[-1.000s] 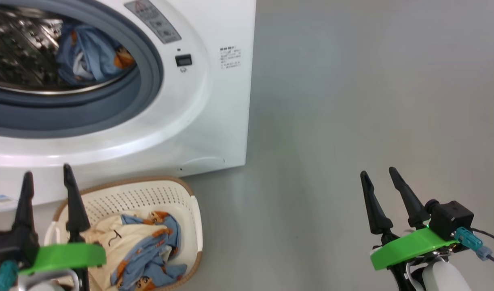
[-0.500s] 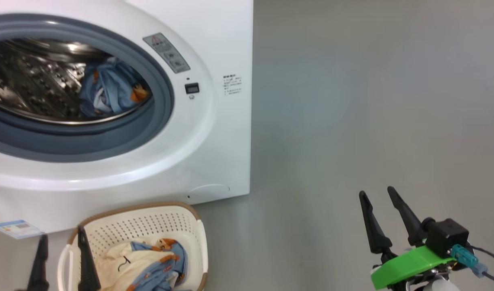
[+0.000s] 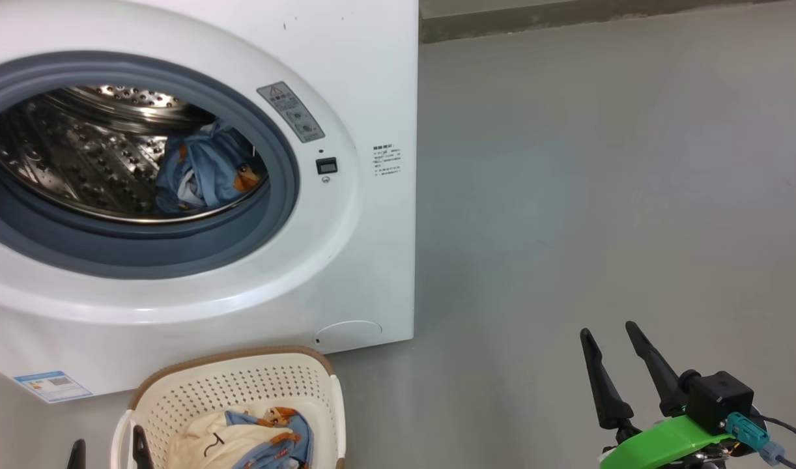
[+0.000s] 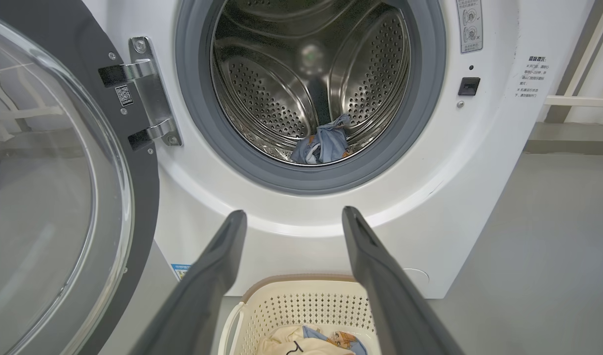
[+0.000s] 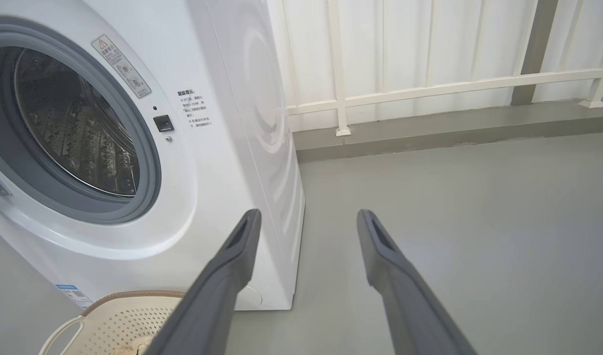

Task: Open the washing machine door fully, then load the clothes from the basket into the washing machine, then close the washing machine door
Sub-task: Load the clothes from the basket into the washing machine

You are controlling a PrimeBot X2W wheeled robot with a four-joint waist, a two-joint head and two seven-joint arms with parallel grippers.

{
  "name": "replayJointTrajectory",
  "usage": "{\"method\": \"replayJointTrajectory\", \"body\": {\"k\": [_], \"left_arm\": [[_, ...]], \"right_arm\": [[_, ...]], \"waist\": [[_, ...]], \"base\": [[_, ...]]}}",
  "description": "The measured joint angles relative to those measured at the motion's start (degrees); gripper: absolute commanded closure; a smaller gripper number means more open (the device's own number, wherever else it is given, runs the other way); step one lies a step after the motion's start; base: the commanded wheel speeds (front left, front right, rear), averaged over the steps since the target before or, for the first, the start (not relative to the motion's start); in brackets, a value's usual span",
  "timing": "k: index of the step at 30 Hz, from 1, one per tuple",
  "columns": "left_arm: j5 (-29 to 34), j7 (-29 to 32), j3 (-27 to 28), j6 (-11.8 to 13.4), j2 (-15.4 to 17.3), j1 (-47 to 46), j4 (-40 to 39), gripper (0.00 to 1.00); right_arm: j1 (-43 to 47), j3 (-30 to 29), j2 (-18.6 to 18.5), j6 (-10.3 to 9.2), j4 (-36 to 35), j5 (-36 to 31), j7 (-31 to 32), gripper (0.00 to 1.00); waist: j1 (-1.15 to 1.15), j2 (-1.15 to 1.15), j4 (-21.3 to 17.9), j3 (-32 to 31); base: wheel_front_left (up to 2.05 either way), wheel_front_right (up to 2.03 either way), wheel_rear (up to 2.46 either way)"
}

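Note:
The washing machine (image 3: 346, 260) stands at the left with its drum open. The washing machine door (image 4: 59, 207), black-rimmed with a bulging glass bowl, is swung out on its hinge at the left of the left wrist view. One light blue garment (image 3: 202, 172) lies inside the steel drum. The basket (image 3: 241, 384) sits on the floor in front of the machine, holding cream and blue clothes (image 3: 255, 436). My left gripper (image 3: 107, 448) hovers open over the basket's near left side, empty (image 4: 294, 214). My right gripper (image 3: 608, 331) is open and empty over bare floor to the right.
Grey floor (image 3: 600, 195) stretches to the right of the machine. A white railing (image 5: 430, 88) and a low kerb run along the back wall. A blue label (image 3: 53, 385) is stuck on the machine's lower left front.
The head camera has tilted up, so the whole scene sits lower in the picture. My left gripper has dropped toward the bottom edge, beyond that shift. Both grippers stay open.

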Motion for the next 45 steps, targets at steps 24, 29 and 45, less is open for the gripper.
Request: {"method": "replayJointTrajectory", "body": {"k": [24,29,45], "left_arm": [[-2.08,0.00,-3.57,3.30,-0.14,2.36,-0.99,0.00],[-3.01,0.01,-4.94,3.30,-0.15,1.90,0.23,0.00],[-3.33,0.01,-5.30,-1.36,-0.35,-12.12,9.69,0.00]], "right_arm": [[1.22,-0.20,0.02,0.00,-0.92,-0.43,0.00,0.00],[1.14,-0.22,0.00,0.00,-1.29,-0.43,0.00,0.00],[-4.48,-0.56,-1.25,0.00,-3.43,0.51,-0.01,0.00]], "waist": [[0.00,0.00,1.55,0.72],[0.00,0.00,1.57,2.55],[0.00,0.00,0.67,14.76]], "base": [[0.00,0.00,0.00],[0.00,0.00,0.00],[0.00,0.00,0.00]]}}
